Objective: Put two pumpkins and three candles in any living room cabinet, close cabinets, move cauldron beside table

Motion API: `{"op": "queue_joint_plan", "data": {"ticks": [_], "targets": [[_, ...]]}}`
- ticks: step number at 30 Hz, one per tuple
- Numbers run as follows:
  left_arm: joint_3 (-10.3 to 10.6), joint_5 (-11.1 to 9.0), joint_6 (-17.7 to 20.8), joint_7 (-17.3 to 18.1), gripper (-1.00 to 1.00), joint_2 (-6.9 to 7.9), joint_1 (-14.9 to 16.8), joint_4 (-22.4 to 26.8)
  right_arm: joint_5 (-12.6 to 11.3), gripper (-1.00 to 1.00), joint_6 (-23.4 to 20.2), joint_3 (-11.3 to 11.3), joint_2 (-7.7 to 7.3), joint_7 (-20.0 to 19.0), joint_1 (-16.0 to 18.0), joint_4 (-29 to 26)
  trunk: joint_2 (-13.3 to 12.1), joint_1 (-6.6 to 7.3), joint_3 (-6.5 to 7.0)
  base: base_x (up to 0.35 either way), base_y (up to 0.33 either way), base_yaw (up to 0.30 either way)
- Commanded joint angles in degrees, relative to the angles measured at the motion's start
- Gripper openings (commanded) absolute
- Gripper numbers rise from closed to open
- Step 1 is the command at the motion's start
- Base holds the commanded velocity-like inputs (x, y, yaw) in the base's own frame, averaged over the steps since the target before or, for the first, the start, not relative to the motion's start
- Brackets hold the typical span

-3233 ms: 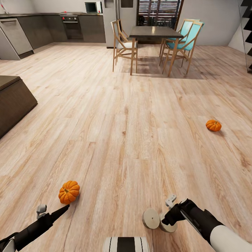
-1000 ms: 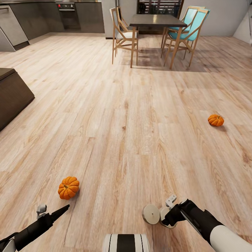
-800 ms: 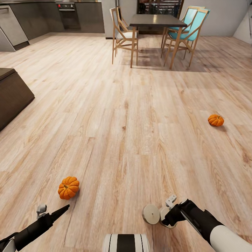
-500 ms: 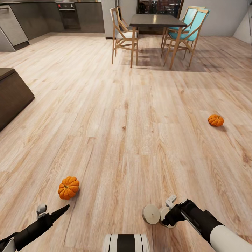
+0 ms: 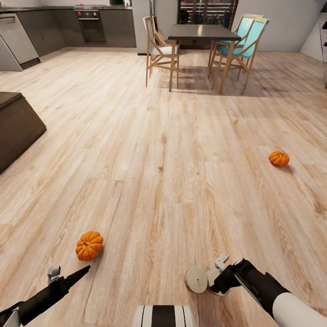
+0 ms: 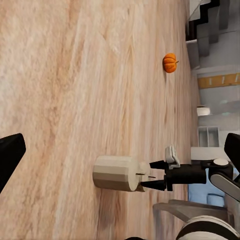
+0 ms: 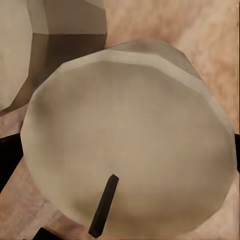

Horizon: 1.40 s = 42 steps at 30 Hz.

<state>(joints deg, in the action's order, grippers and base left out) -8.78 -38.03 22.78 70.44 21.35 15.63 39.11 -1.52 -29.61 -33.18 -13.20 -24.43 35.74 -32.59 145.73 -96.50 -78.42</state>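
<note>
Gripping a candle [image 5: 218,288] in the right pincer [image 5: 213,285], with the near pumpkin [image 5: 89,245] at about 1 o'clock off the left pincer [image 5: 86,270], can't tell if it's clenched.

A pale wood-plank floor [image 5: 181,150] runs back to a dark-topped dining table [image 5: 203,32] on wooden legs, with a white-seated wooden chair [image 5: 159,47] on one side and turquoise-seated chairs [image 5: 247,43] on the other. Along the far wall stand dark kitchen units [image 5: 59,29] with a built-in oven [image 5: 92,26] and a steel-fronted appliance [image 5: 16,42]; a stair edge [image 5: 323,41] shows at the far right
</note>
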Motion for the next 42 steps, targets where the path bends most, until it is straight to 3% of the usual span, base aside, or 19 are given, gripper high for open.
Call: {"op": "queue_joint_plan", "data": {"ticks": [1,42], "targets": [[0.0,-0.2,0.6,0.1,1.00,0.01,0.0,0.0,-0.3,-1.00,-0.4,-0.3,-0.07,0.1,0.0,-0.1,0.0,0.03,0.19,0.000,0.000,0.000],[0.0,-0.2,0.7,0.1,1.00,0.00,0.0,0.0,-0.4,-1.00,-0.3,-0.2,-0.14,-0.2,0.0,-0.1,-0.5,1.09,9.27,0.000,0.000,0.000]]}}
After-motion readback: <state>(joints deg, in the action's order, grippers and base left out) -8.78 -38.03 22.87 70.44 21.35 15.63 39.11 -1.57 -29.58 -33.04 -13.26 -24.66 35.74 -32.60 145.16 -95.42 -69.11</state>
